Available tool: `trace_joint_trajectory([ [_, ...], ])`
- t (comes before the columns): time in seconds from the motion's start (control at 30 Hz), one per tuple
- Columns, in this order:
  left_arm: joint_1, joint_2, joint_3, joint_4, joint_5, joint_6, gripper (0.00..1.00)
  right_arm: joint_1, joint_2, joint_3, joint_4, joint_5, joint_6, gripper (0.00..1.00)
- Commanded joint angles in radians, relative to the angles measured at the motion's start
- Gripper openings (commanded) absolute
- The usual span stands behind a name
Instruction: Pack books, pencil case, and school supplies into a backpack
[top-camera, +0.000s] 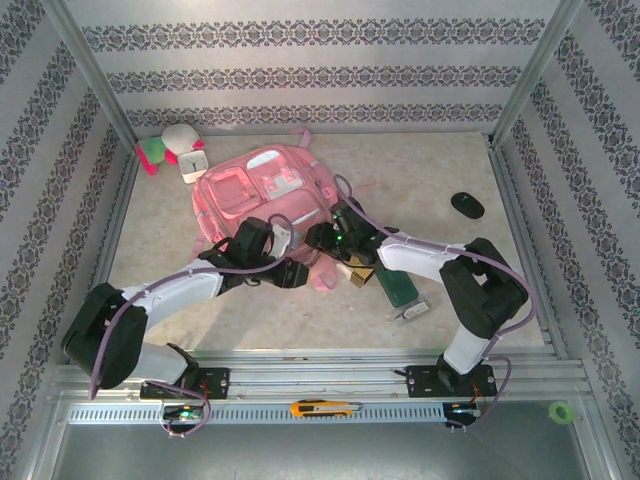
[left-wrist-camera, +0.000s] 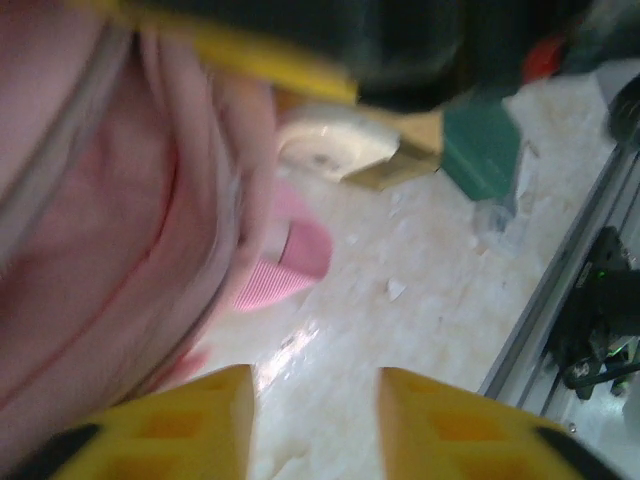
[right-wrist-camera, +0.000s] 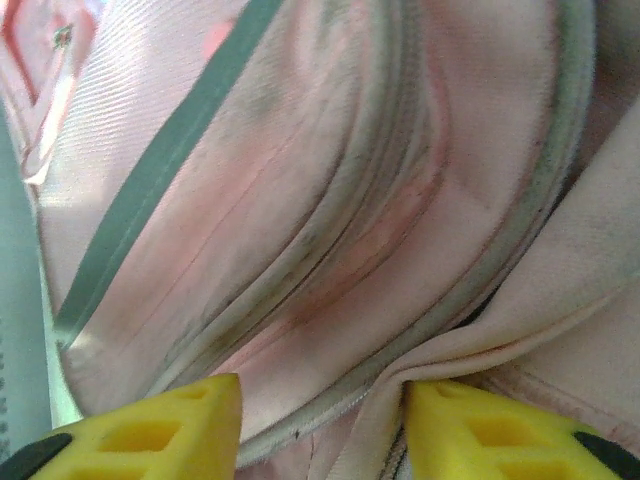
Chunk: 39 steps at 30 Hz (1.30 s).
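The pink backpack (top-camera: 262, 190) lies flat in the middle of the table. At its near edge my left gripper (top-camera: 300, 272) is open; in the left wrist view its jaws (left-wrist-camera: 315, 385) have only bare table between them, with the backpack (left-wrist-camera: 100, 230) to the left and a pink strap (left-wrist-camera: 285, 265) ahead. My right gripper (top-camera: 322, 238) is open against the backpack's near right side, and a zip-edged fold of pink fabric (right-wrist-camera: 330, 300) lies between its jaws (right-wrist-camera: 322, 395). The dark green pencil case (top-camera: 398, 285), a gold-tan box (top-camera: 357, 278) and a small silver gadget (top-camera: 412, 312) rest under the right arm. The books are out of view.
A black oval object (top-camera: 467, 205) lies at the right. A white clock (top-camera: 192, 163) and a plush toy (top-camera: 165, 145) sit at the back left. A box cutter (top-camera: 325, 408) and a green tape roll (top-camera: 561, 411) lie on the front rail. Patterned walls enclose the table.
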Motion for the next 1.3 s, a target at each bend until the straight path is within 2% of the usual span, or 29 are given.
trace_joint_trajectory([
  [0.0,0.031,-0.113,0.040,-0.160,0.009,0.191,0.48,-0.019,-0.111,-0.013,0.036,-0.098,-0.108,0.50],
  [0.17,0.180,-0.318,0.050,-0.379,0.063,0.490,0.62,-0.014,-0.267,-0.089,-0.011,-0.093,-0.185,0.54],
  [0.23,0.199,-0.374,0.059,-0.419,0.007,0.643,0.66,-0.007,-0.323,-0.118,-0.021,-0.084,-0.225,0.54],
  [0.3,0.202,-0.377,0.074,-0.452,-0.031,0.790,0.67,0.011,-0.365,-0.137,-0.031,-0.065,-0.278,0.54],
  [0.43,0.203,-0.285,0.081,-0.458,-0.066,1.046,0.71,0.075,-0.417,-0.165,-0.048,-0.001,-0.374,0.54],
  [0.63,0.201,-0.130,0.043,-0.316,-0.091,1.177,0.80,0.130,-0.457,-0.230,0.009,0.058,-0.423,0.54],
  [0.83,0.201,-0.006,-0.005,-0.103,-0.135,1.148,0.78,0.136,-0.490,-0.307,0.080,0.089,-0.433,0.54],
  [0.97,0.201,0.077,-0.014,-0.039,-0.166,1.147,0.69,0.143,-0.501,-0.338,0.093,0.097,-0.445,0.54],
  [1.1,0.201,0.078,-0.009,-0.053,-0.146,1.139,0.37,0.151,-0.516,-0.368,0.097,0.111,-0.452,0.54],
  [1.17,0.197,0.047,0.010,-0.112,-0.100,1.096,0.16,0.158,-0.524,-0.375,0.086,0.119,-0.449,0.54],
  [1.27,0.169,-0.002,0.032,-0.169,-0.072,0.987,0.01,0.180,-0.521,-0.371,0.066,0.110,-0.439,0.53],
])
